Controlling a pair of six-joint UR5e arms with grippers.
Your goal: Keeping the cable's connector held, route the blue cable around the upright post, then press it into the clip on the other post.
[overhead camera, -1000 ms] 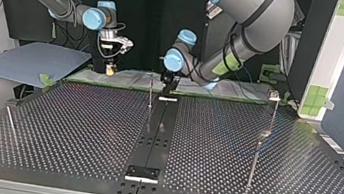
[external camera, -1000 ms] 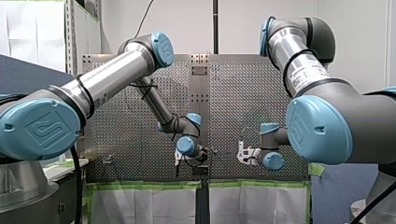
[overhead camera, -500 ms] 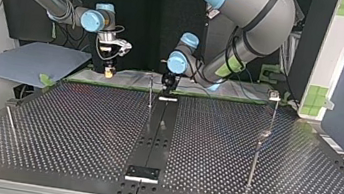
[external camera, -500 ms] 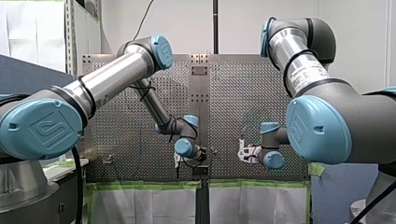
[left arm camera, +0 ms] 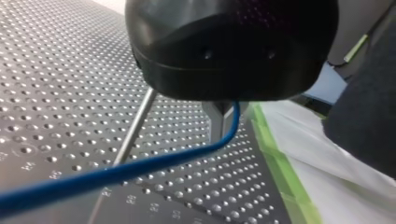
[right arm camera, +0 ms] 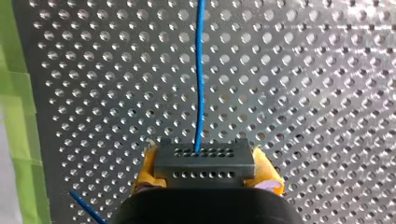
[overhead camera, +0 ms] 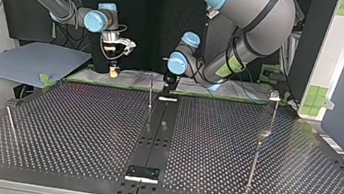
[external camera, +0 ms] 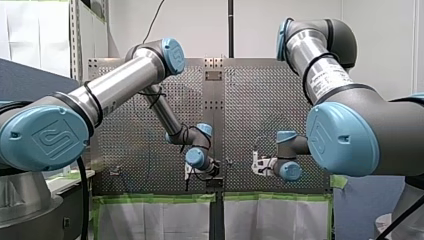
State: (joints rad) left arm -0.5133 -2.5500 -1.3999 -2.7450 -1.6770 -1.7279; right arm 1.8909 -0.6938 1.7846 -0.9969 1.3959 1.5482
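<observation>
The right gripper [right arm camera: 204,175] is closed on the connector [right arm camera: 204,161]: the dark, hole-dotted block is clamped between the yellow pads [right arm camera: 142,171]. From the connector's face the blue cable [right arm camera: 200,79] is led straight ahead over the perforated table [right arm camera: 327,93]. A second short blue stretch is seen beside the gripper, near the green tape [right arm camera: 18,116] at the table's edge.

The left gripper [left arm camera: 219,133] is seen with its metal fingers [left arm camera: 215,119] drawn together on the cable. The cable comes out at the fingertips, is bent sharply and is stretched away low over the table. A thin post [left arm camera: 135,128] is seen just behind the fingers, beside the cable. Whether post and cable touch cannot be told.

In the top view both grippers are held over the table's far edge, well apart from each other, the right at the view's left and the left near the middle. The left gripper is placed just beside the thin post. The clip [overhead camera: 274,96] is seen on its own post, well apart at the view's right. The cable cannot be made out there.
</observation>
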